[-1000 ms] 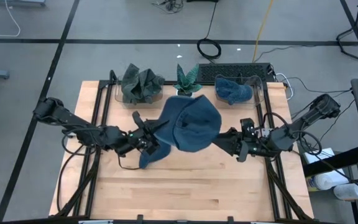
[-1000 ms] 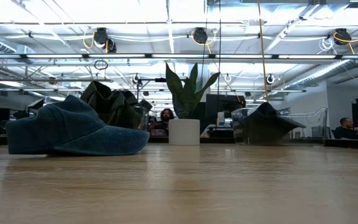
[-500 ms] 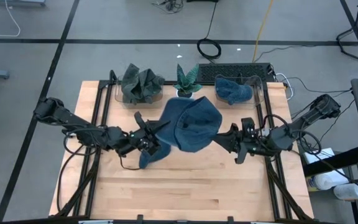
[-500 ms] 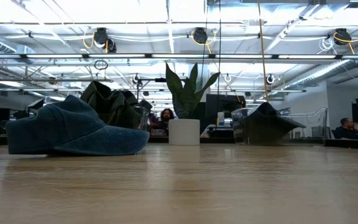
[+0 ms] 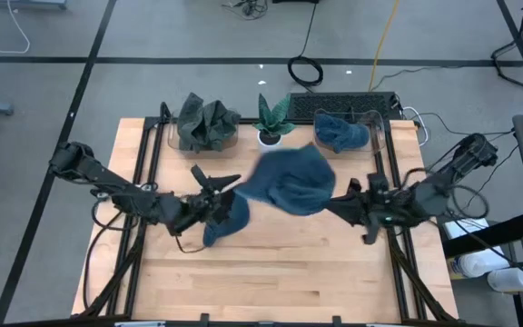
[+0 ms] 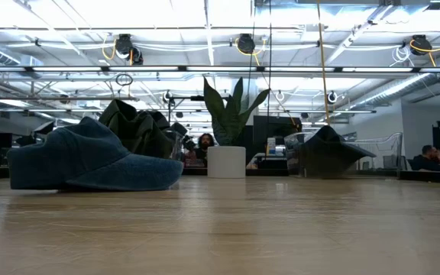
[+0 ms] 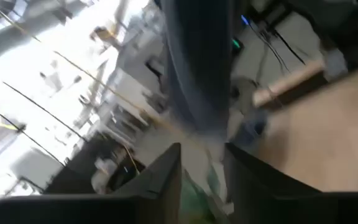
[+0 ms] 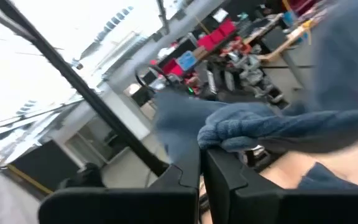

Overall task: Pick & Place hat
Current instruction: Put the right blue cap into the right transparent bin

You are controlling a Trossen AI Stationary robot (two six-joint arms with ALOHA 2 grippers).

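Hanging from right pincer [image 5: 332, 202] — blue hat [image 5: 289, 180].

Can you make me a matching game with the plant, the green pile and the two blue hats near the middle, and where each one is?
Things:
1. plant
2. green pile
3. lifted hat
4. lying hat

Places:
A. in the right pincer
B. flat on the table
C. in a white pot
D. in a clear bin

Pairs: 1-C, 2-D, 3-A, 4-B
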